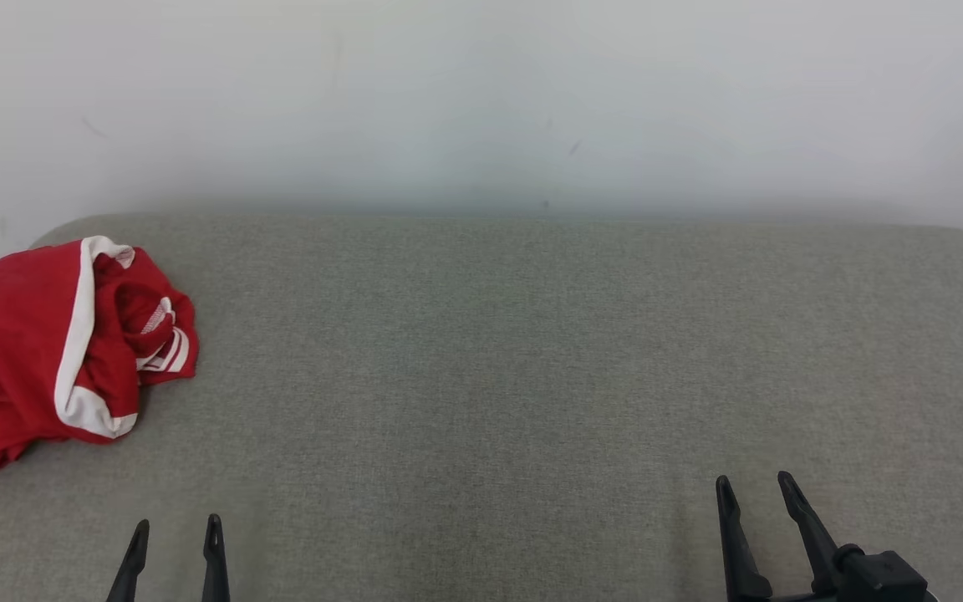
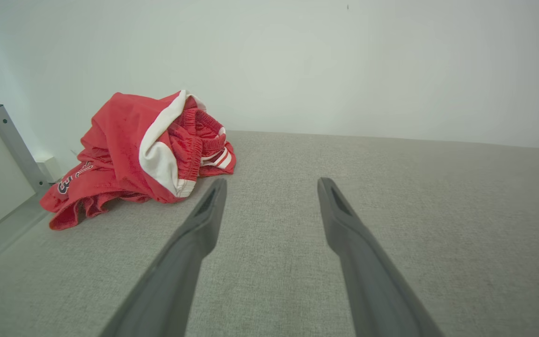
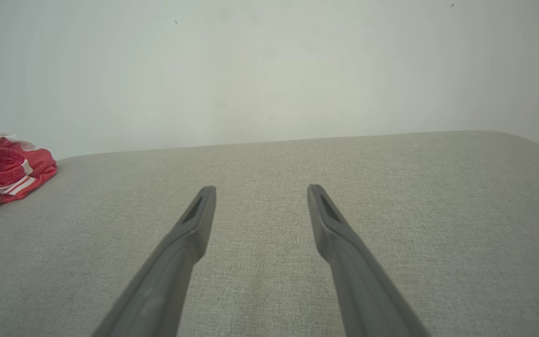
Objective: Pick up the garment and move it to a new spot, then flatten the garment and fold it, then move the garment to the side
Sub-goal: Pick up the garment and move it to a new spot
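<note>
the red garment with white trim lies crumpled in a heap at the far left corner of the grey fabric surface, its left part reaching that surface's left edge. white stripes and some lettering show among its folds. the left hand sits at the near edge, left of middle, fingers spread wide and holding nothing; the garment lies ahead of it and to its left, not touching. the right hand is at the near edge toward the right, also wide and empty, well apart from the garment. a pale wall stands behind the far edge. a grey metal rail runs beside the left edge.
</note>
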Controlling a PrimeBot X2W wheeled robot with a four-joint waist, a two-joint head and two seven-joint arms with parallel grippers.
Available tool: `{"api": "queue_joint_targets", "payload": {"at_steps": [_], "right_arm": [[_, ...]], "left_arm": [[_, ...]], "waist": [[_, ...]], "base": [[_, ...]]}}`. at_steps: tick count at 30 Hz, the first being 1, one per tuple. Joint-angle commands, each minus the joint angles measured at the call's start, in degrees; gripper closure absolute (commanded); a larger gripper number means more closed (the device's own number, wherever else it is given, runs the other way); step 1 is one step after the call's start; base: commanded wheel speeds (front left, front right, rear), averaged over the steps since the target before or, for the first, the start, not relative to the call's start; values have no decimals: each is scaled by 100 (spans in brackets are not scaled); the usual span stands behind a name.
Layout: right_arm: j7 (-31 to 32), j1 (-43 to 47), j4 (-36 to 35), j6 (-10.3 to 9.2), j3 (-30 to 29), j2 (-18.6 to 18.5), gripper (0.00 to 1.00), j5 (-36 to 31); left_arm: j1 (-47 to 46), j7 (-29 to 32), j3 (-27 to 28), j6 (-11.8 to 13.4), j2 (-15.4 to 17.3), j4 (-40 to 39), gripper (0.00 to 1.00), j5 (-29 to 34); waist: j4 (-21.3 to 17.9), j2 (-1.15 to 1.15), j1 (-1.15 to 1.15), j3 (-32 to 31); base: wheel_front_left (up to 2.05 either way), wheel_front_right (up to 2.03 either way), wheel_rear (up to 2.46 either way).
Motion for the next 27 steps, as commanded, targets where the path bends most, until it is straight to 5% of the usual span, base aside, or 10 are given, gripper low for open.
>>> {"api": "queue_joint_targets", "payload": {"at_steps": [1, 27], "right_arm": [[-13, 59, -4, -12, 16, -10, 0, 57], [-13, 131, 50, -12, 83, -10, 0, 125]], "left_arm": [[-12, -11, 29, 9, -7, 3, 0, 39], [82, -11, 464, 31, -16, 184, 0, -37]], "waist": [[151, 0, 0, 0], [2041, 0, 0, -53]], "base": [[0, 0, 0], [0, 0, 0]]}}
